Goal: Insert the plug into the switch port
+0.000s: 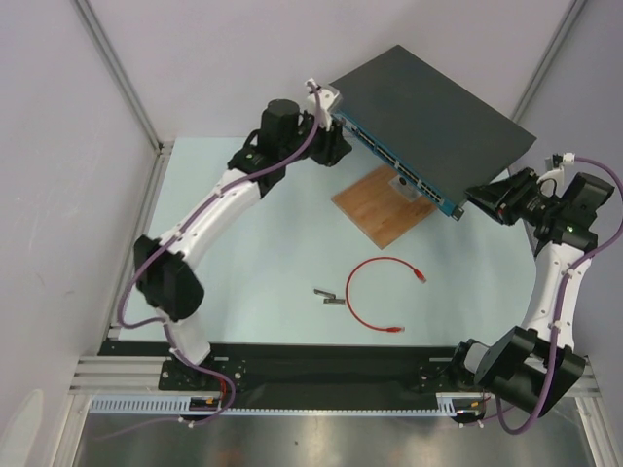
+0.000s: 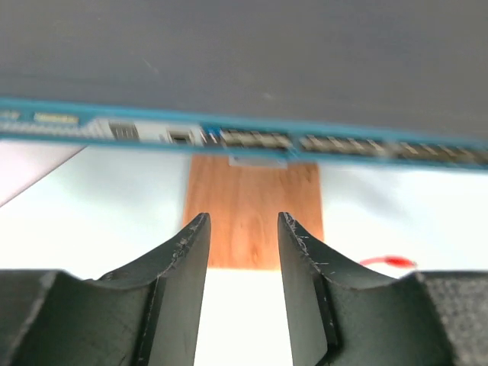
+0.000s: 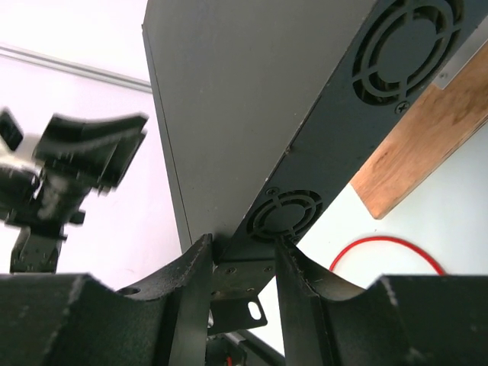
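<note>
A: Red plug (image 1: 420, 275), where is it?
B: Loose on the surface (image 1: 263, 253), well below both my pincers. My left pincer (image 2: 242, 221) is spread, facing a switch port (image 2: 255, 139). My right pincer (image 3: 242, 242) is pinching the switch (image 3: 229, 114) corner.

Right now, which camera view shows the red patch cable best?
The top external view: the whole red cable shows, curled, with both its plugs. The right wrist view catches only an arc of the cable; the left wrist view only a blurred red sliver.

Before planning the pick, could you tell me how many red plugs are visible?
2: one plug at the cable's far end, nearer the switch; the other at its near end.
</note>
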Controlling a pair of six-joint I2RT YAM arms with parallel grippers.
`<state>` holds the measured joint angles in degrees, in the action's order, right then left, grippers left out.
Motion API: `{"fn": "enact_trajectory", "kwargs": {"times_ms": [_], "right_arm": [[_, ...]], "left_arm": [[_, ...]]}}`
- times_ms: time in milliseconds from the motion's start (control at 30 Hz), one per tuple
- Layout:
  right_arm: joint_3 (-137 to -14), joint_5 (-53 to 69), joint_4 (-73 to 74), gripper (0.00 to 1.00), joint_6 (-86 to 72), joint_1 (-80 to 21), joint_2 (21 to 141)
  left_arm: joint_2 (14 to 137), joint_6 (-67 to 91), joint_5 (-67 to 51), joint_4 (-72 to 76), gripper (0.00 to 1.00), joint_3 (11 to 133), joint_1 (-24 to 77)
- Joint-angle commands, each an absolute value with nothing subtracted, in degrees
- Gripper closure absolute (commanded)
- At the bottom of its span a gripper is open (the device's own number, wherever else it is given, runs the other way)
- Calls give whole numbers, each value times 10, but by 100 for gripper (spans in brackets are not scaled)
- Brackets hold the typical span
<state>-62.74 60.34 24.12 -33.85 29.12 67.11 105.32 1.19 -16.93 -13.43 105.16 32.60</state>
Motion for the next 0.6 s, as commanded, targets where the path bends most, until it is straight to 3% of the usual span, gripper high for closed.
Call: {"fn": "enact_trajectory", "kwargs": {"times_ms": [0, 233, 533, 567], "right_arm": [[-660, 544, 145, 100, -308, 286, 721], [-679, 548, 120, 100, -319, 323, 752], [-689, 571, 100, 100, -332, 336, 770], [-685, 584, 87, 96, -345, 337, 770]], "left_arm": [[942, -20, -208, -114, 53, 992, 320], [851, -35, -210, -123, 51, 869, 315], [836, -32, -222, -120, 50, 827, 310], [836, -29, -225, -120, 49, 826, 309]]}}
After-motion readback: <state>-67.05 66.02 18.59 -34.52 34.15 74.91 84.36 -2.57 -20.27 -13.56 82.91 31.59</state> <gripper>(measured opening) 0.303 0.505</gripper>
